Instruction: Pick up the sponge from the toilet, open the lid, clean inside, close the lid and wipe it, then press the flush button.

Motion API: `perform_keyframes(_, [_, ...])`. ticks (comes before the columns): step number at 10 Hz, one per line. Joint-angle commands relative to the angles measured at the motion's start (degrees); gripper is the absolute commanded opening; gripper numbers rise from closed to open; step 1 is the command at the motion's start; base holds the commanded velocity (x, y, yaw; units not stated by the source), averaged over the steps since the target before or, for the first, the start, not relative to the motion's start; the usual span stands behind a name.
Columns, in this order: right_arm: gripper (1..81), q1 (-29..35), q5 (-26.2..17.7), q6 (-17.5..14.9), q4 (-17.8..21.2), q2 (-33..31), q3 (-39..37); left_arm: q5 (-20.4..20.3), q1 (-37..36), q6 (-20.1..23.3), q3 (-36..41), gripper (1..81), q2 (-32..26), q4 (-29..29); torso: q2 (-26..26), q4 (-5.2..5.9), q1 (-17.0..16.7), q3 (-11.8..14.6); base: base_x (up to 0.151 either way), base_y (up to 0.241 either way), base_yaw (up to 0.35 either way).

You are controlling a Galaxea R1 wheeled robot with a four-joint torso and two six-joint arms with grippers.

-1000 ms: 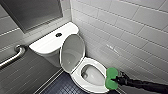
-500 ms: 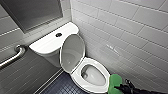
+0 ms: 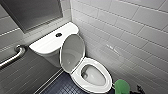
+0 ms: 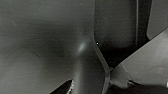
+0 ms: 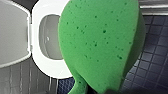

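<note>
The white toilet (image 3: 78,75) stands in the corner with its lid (image 3: 72,52) raised against the tank, so the bowl (image 3: 93,75) is exposed. On the tank top sits the small dark flush button (image 3: 58,34). The bright green sponge (image 3: 122,86) hangs low beside the bowl's near right rim, above the floor, with my right gripper (image 3: 135,90) shut on its pinched end. In the right wrist view the sponge (image 5: 100,45) looms large in front of the open seat (image 5: 37,55) and the raised lid (image 5: 12,32). My left gripper stands open, near dim grey surfaces.
A white tiled wall (image 3: 125,37) runs close along the toilet's right side. A metal grab bar (image 3: 12,57) is fixed to the grey wall on the left. Dark blue small-tiled floor (image 3: 62,87) lies in front of the bowl. A dark panel (image 3: 32,12) hangs above the tank.
The sponge in my right gripper has drawn back from the bowl's rim, higher and nearer to the camera. The toilet and lid are unchanged.
</note>
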Motion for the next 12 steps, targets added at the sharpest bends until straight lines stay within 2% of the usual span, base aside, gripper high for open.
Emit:
perform_keyframes(1, [1.0, 3.47, -0.91, -0.12, -3.35, -5.89, 5.64, 4.26, 0.97, 0.16, 1.3, 81.1, 0.64, 0.49, 0.0, 0.0, 0.0, 0.0, 0.0, 0.0, 0.0])
perform_keyframes(6, [1.0, 18.59, -13.56, -0.03, -4.14, 5.71, -3.49, 4.09, 0.97, 0.16, 1.3, 81.1, 0.72, 0.23, -0.06, 0.0, 0.0, 0.0, 0.0, 0.0, 0.0])
perform_keyframes(8, [1.0, 22.81, -16.65, 0.06, -4.14, 11.16, -8.51, 4.09, 0.97, 0.07, 1.3, 81.1, 0.73, 0.23, -0.06, 0.0, 0.0, 0.0, 0.0, 0.0, 0.0])
perform_keyframes(9, [1.0, 25.1, -19.1, 0.06, -4.14, 14.93, -11.31, 4.09, 0.97, 0.07, 1.3, 81.1, 0.73, 0.14, -0.06, 0.0, 0.0, 0.0, 0.0, 0.0, 0.0])
perform_keyframes(12, [1.0, 29.84, -22.71, 0.15, -3.88, 26.88, -22.38, 4.0, 0.97, 0.07, 1.3, 81.1, 0.73, 0.05, -0.06, 0.0, 0.0, 0.0, 0.0, 0.0, 0.0])
